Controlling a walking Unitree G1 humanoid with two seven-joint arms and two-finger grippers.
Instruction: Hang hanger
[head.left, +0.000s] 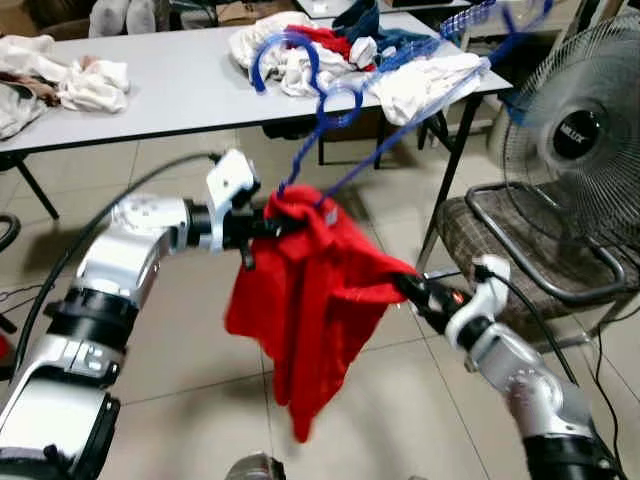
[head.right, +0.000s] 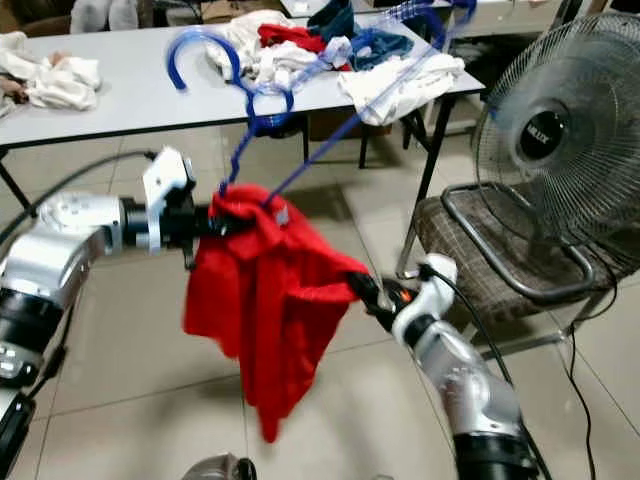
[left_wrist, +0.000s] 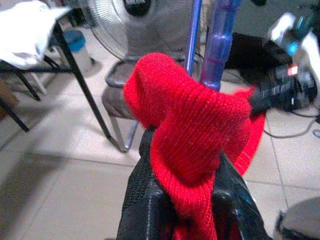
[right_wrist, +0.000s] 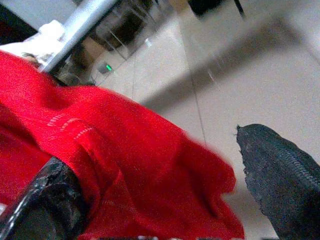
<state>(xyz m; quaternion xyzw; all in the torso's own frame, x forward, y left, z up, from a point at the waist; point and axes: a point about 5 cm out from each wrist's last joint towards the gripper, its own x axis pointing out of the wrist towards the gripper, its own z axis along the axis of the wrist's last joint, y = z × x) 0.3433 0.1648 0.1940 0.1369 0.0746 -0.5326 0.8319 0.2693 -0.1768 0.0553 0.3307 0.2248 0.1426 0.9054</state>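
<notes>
the red sweater (head.left: 310, 300) sits partly on the blue hanger (head.left: 345, 165), held up in the air before the table (head.left: 170, 95). the left gripper (head.left: 262, 228) is closed on its collar; the right gripper (head.left: 408, 287) is at the hem with its fingers apart around the cloth. the hanging itself seems not done yet.

My left arm reaches across my front, elbow bent, and my left gripper (head.left: 262, 228) is clamped on the red garment's (head.left: 310, 300) collar. My right arm stretches forward and inward, lower down; my right gripper (head.left: 408, 288) has its fingers spread, one against the cloth's edge.
</notes>
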